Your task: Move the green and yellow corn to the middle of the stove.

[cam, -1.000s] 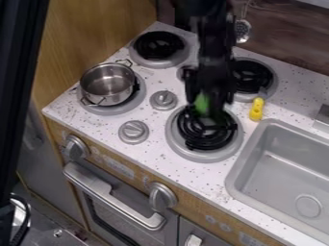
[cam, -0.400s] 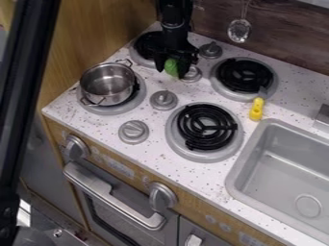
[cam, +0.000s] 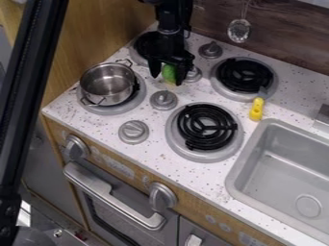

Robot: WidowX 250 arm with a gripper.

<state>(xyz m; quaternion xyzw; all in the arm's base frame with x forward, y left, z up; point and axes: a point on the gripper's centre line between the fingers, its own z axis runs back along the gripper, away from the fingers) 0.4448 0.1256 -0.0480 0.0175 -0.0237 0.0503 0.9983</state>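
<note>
The black gripper [cam: 168,78] hangs over the upper left part of the stove top, just in front of the back left burner [cam: 143,58]. Between its fingers is the green and yellow corn [cam: 169,73], mostly green with a little yellow at its lower end. The fingers are open around the corn. I cannot tell whether the corn's lower end touches the white stove top [cam: 151,129].
A metal pot [cam: 108,85] stands on the front left burner. Knobs [cam: 164,99] lie between the burners, one close behind the gripper's right side. A yellow-handled utensil [cam: 256,109] rests near the sink [cam: 241,168]. The front right burner [cam: 206,127] is bare.
From over the front right burner, the gripper has moved up and left with the corn. Most recently it has come slightly down toward the front, the corn with it.
</note>
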